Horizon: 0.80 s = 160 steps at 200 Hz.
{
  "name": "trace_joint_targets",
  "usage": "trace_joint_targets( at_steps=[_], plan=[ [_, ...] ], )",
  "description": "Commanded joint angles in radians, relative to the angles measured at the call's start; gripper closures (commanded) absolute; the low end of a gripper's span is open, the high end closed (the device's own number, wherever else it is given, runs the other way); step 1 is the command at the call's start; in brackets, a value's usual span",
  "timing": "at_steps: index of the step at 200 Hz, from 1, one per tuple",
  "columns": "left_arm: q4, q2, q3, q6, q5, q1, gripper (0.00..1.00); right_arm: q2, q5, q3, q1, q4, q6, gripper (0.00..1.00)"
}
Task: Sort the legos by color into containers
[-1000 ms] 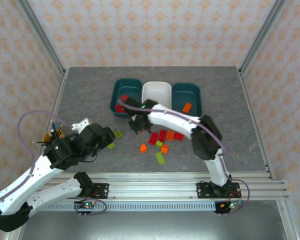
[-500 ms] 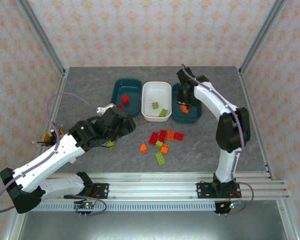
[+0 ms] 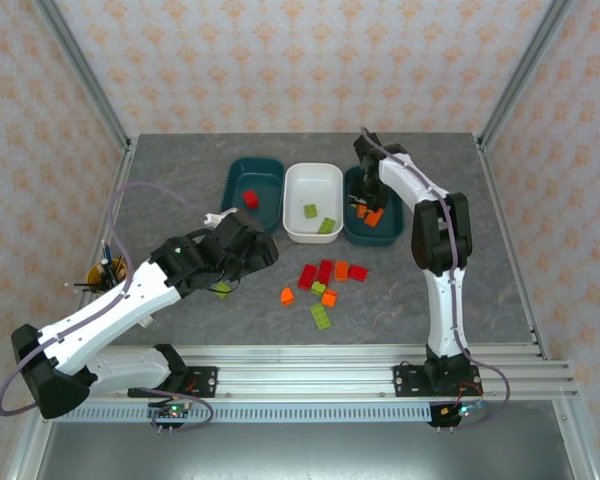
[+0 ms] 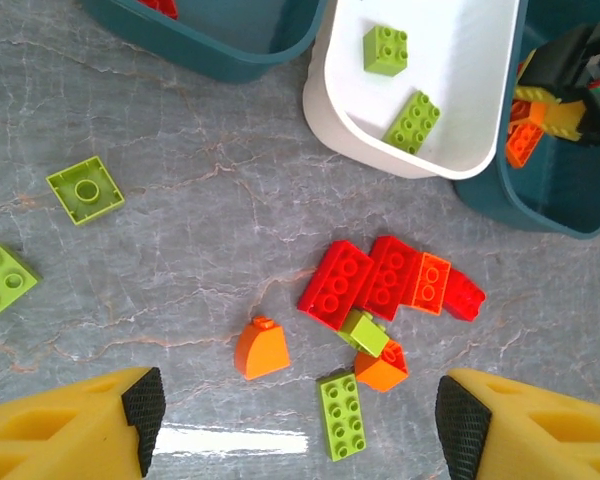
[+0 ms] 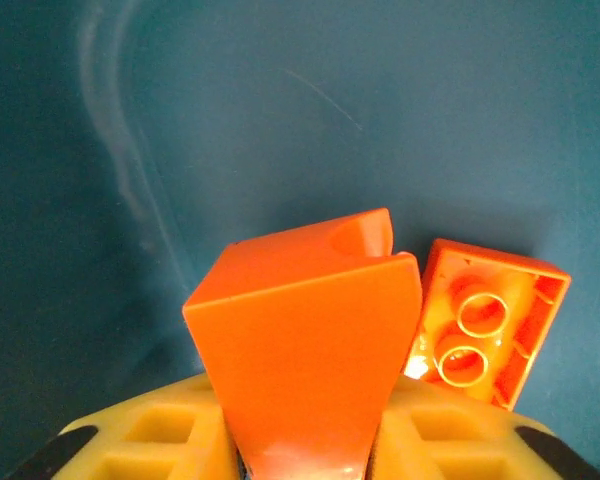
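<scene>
From the top camera I see three tubs in a row toward the far edge of the grey surface (image 3: pixel 170 170). The left teal tub (image 3: pixel 232 188) has two red bricks (image 3: pixel 250 199) and the white tub (image 3: pixel 292 195) has two green bricks (image 3: pixel 318 218). In the right teal tub (image 3: pixel 396 200) my right claw (image 3: pixel 363 203) reaches down among orange pieces (image 3: pixel 374 216); from up here I cannot tell how its fingers stand. The loose legos (image 3: pixel 323 285) cluster mid-surface, between the tubs and the near edge. My left arm (image 3: pixel 130 300) stretches in from the near left corner, past a yellow cup of pens (image 3: pixel 110 270) by the left edge. The left wrist camera shows my left claw (image 4: pixel 302 415) spread wide and empty, a yellow finger at each bottom corner. A long green brick (image 4: pixel 342 415) lies between the fingers, clear of both. Just beyond it are an orange sloped piece (image 4: pixel 262 348) and a packed bunch of red and orange pieces (image 4: pixel 380 280) touching one another. This view also resolves two green pieces (image 4: pixel 85 188) well apart to the left, one of them lying upside down. The right wrist camera settles the other question: the right claw is clamped on an orange brick (image 5: pixel 305 340) over the teal floor. A second orange piece (image 5: pixel 490 320) lies just beside it on the right; I cannot tell whether they touch.
</scene>
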Motion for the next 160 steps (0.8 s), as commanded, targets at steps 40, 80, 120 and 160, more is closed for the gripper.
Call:
trace_joint_targets(
  at_steps=[40,80,120,160],
  plan=[
    [0.026,0.135,0.045,0.132,0.101,-0.01,0.3,-0.162,0.023,0.018,0.016,-0.049,-0.005,0.49],
    [0.026,0.338,0.124,0.263,0.207,-0.01,0.37,-0.446,0.059,-0.19,0.076,0.012,-0.017,0.52],
    [0.012,0.561,0.238,0.359,0.234,-0.01,0.47,-0.755,0.052,-0.533,0.176,0.08,0.001,0.51],
    [0.012,0.717,0.326,0.411,0.246,-0.01,0.5,-1.025,0.024,-0.783,0.247,0.102,0.084,0.5]
  ],
)
